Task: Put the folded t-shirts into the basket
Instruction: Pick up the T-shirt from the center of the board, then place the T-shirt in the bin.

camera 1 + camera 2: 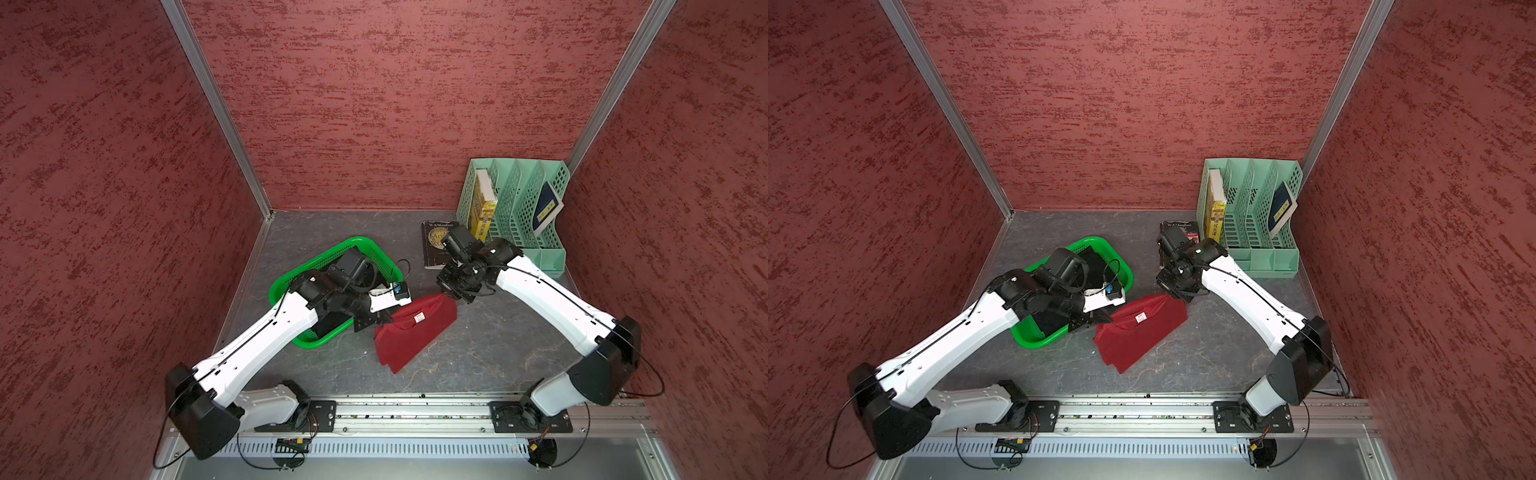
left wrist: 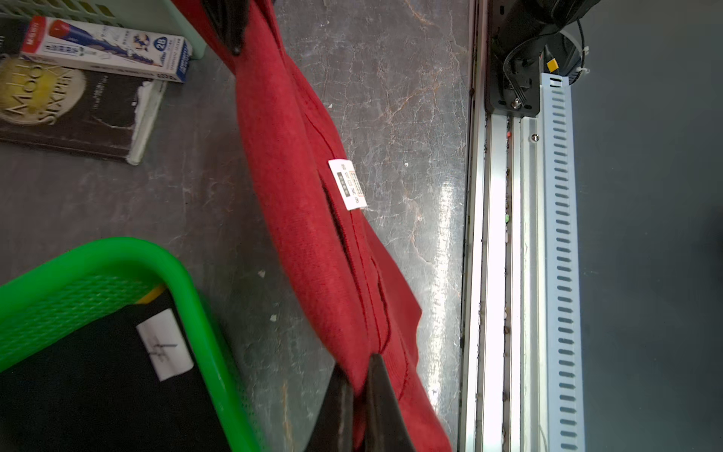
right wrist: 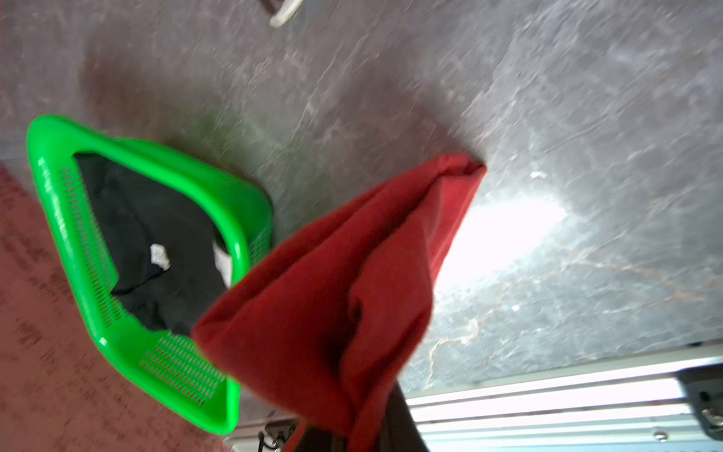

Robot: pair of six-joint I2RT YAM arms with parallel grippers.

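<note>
Red-mottled textured walls (image 1: 374,104), joined by aluminium corner posts (image 1: 216,108), enclose a dark grey, marble-veined tabletop (image 1: 478,353) on three sides; a metal rail (image 1: 415,411) lines its front edge, and bright glare (image 3: 504,231) pools on the surface.

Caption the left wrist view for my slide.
Dark red t-shirt stretched between both arms' shut jaws, beside the green basket holding the black t-shirt.

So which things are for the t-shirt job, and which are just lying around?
For the job: dark red t-shirt, held by left gripper and right gripper; black t-shirt inside green basket.
Just lying about: mint file organizer holding books; dark book; pencil box.
</note>
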